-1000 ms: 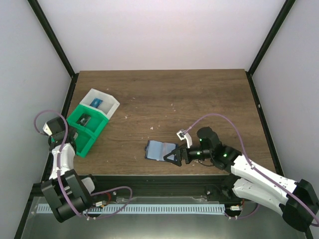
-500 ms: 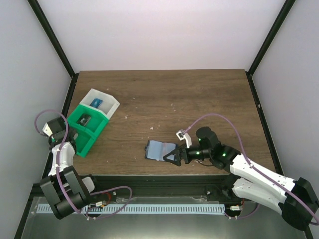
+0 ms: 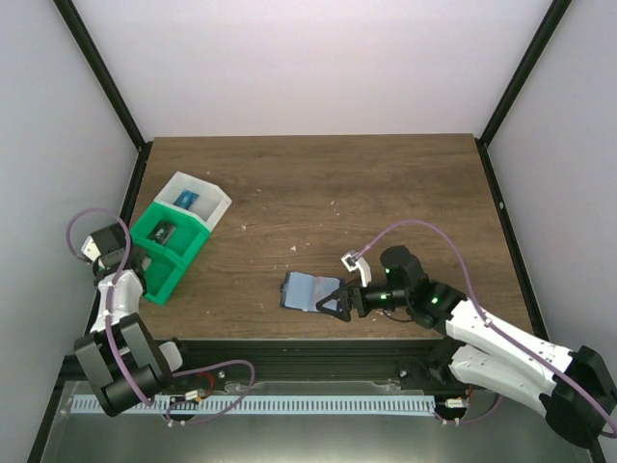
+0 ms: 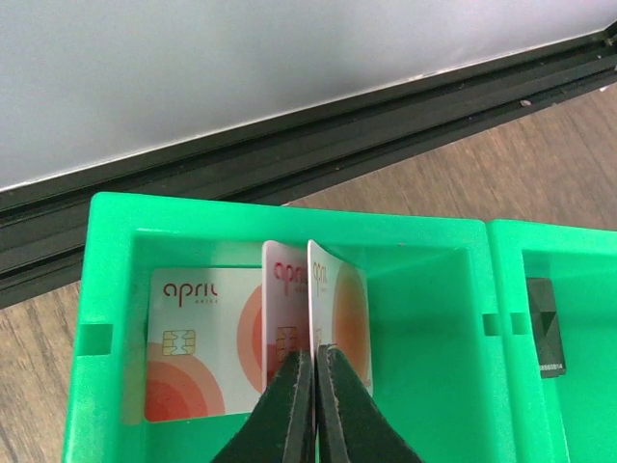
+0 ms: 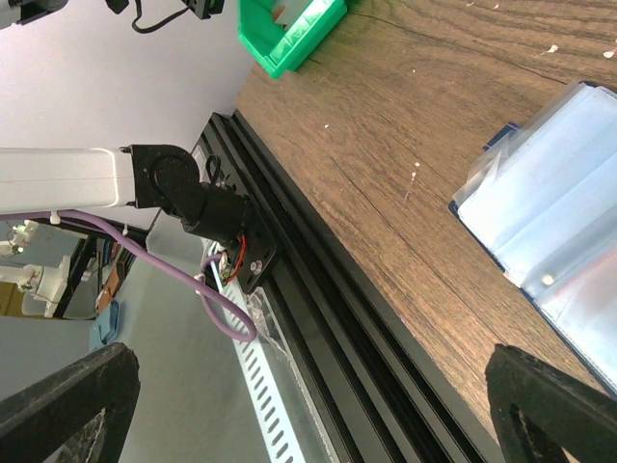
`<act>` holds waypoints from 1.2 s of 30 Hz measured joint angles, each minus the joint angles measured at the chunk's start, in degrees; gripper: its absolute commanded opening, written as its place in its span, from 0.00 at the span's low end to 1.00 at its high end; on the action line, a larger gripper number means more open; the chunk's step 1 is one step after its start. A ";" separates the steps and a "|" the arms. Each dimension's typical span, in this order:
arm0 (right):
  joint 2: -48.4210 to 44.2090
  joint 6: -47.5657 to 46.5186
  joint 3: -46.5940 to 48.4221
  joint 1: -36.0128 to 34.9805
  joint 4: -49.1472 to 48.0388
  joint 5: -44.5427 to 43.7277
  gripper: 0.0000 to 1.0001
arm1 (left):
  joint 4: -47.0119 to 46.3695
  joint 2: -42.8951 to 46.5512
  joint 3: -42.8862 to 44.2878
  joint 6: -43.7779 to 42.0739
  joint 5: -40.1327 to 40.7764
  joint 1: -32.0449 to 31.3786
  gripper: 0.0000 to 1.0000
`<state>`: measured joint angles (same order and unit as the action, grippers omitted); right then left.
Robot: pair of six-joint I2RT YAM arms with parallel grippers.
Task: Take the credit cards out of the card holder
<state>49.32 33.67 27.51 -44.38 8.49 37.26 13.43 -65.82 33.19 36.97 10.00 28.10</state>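
Observation:
My left gripper is shut on a credit card, pinkish-white with an orange blotch, held on edge inside the near compartment of the green bin. A second card leans beside it. A third card lies flat on the bin floor. In the top view the left gripper is at the green bin. The blue-grey card holder lies open near the table's front edge. My right gripper is open at its right edge. The card holder shows clear pockets in the right wrist view.
A white bin joins the green one at the back and holds a small blue item. Another green compartment holds a dark small item. The table's black front rail runs just below the card holder.
The left arm has shifted slightly at the green bin. The right arm and the card holder have not moved.

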 measured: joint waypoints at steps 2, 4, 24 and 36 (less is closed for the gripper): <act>0.00 -0.02 0.00 0.00 0.00 -0.02 1.00 | 0.57 -0.33 0.28 0.17 0.48 0.00 0.12; 0.00 -0.02 0.00 0.00 0.00 -0.02 1.00 | 1.53 -0.52 0.48 0.57 1.38 0.00 0.18; 0.13 -0.20 0.00 0.00 0.11 -1.09 1.00 | 7.34 4.52 3.48 1.44 1.38 0.04 0.64; 4.48 3.06 1.03 0.00 4.59 -7.63 1.00 | 7.02 9.42 5.92 -5.92 -20.46 -0.09 0.94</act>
<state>53.80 36.73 28.53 -44.38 13.08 29.63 20.45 -56.40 39.11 31.05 -10.46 28.01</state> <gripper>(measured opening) 0.996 0.918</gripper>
